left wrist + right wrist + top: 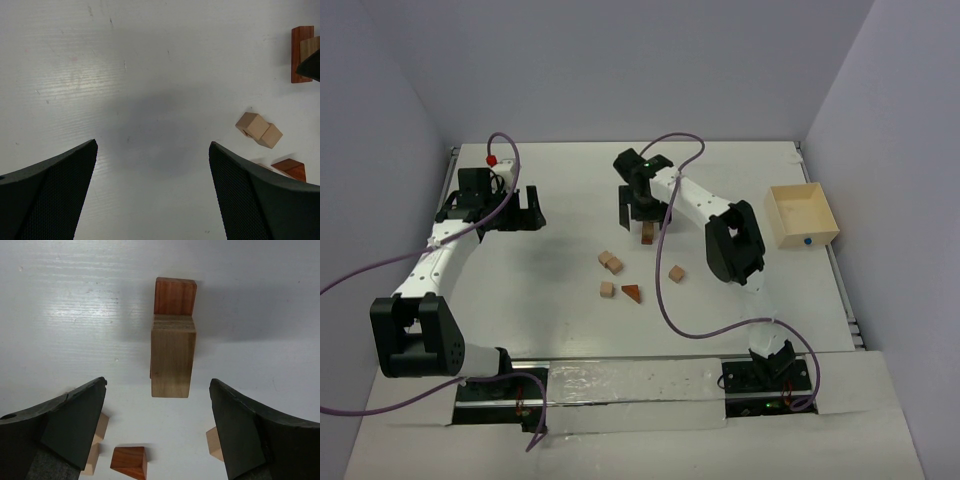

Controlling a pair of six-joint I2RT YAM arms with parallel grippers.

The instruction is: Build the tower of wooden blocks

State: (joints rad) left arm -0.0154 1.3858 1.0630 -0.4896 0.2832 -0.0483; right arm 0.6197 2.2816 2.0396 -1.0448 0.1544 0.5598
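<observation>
The tower [647, 237] is a reddish-brown block [175, 296] with a tan block [172, 360] on top, standing at the table's middle back. My right gripper [640, 214] hovers just above it, open and empty [157, 382], jaws wide on either side and apart from the tan block. Loose wood blocks lie nearer: two touching tan cubes [610, 262], one tan cube [607, 289], a reddish-brown wedge [632, 292] and a tan cube [677, 274]. My left gripper [532, 212] is open and empty [153, 145] over bare table, left of the blocks.
A large pale wooden box [801, 215] with a blue dot stands at the right edge. Purple cables trail from both arms across the table. In the left wrist view the tower [302, 54], the two tan cubes [259, 130] and the wedge [290, 167] show at the right.
</observation>
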